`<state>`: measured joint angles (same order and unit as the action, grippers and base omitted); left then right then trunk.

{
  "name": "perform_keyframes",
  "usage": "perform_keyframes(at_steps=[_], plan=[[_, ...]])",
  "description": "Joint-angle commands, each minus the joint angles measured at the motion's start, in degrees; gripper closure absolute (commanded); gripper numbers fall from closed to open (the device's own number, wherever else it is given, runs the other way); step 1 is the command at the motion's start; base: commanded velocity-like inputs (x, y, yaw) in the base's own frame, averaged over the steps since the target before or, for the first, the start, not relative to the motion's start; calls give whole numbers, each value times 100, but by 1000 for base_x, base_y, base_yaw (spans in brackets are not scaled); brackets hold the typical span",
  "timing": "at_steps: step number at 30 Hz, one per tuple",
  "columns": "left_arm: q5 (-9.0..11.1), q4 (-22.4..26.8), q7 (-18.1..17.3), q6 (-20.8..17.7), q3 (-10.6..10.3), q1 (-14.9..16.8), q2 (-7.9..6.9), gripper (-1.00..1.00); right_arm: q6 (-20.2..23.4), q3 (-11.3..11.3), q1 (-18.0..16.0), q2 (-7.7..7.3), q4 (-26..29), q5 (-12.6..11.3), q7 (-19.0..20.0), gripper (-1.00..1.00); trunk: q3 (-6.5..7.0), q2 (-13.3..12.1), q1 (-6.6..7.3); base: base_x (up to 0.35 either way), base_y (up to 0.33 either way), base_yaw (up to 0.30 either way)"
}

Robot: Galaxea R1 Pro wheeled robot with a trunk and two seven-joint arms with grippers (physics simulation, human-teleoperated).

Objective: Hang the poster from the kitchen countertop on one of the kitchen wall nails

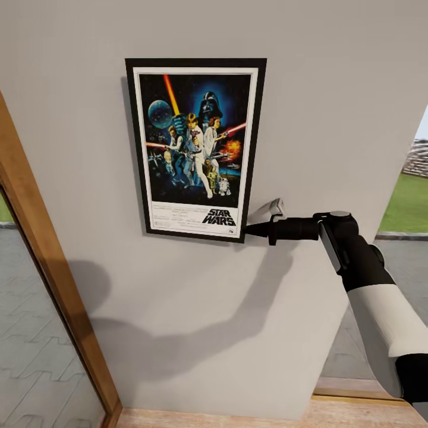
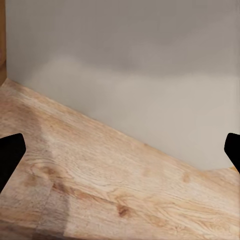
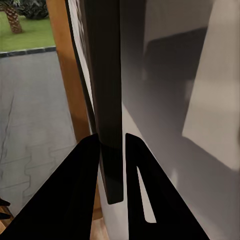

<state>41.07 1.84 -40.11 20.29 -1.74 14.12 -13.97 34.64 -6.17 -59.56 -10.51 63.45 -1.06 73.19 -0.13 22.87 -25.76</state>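
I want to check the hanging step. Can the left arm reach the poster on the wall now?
Probably not soon. The left gripper points at the wooden floor and the wall's foot, with open jaws, while the right gripper already pinches the poster by its lower corner.

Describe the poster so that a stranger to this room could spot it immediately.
Look at the plain grey wall right of the wooden door frame. Flat against it is the poster, its lower right corner pinched by the right claw. Black frame, white border and "STAR WARS" lettering mark it out.

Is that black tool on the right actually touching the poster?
Touching. In the right wrist view, the tool's two fingers press against both sides of the poster's dark frame edge.
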Motion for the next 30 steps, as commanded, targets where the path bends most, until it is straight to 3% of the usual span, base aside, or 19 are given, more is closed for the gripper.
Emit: perform_keyframes(at_steps=[1,30], plan=[[15,-8,-14,28,-19,3,-1,-100,60,-7,-3,-4,1,-17,11,100,-3,5,-2,0,0,0],[15,-8,-14,28,-19,3,-1,-100,61,-7,-3,-4,1,-25,11,100,-3,5,-2,0,0,0]])
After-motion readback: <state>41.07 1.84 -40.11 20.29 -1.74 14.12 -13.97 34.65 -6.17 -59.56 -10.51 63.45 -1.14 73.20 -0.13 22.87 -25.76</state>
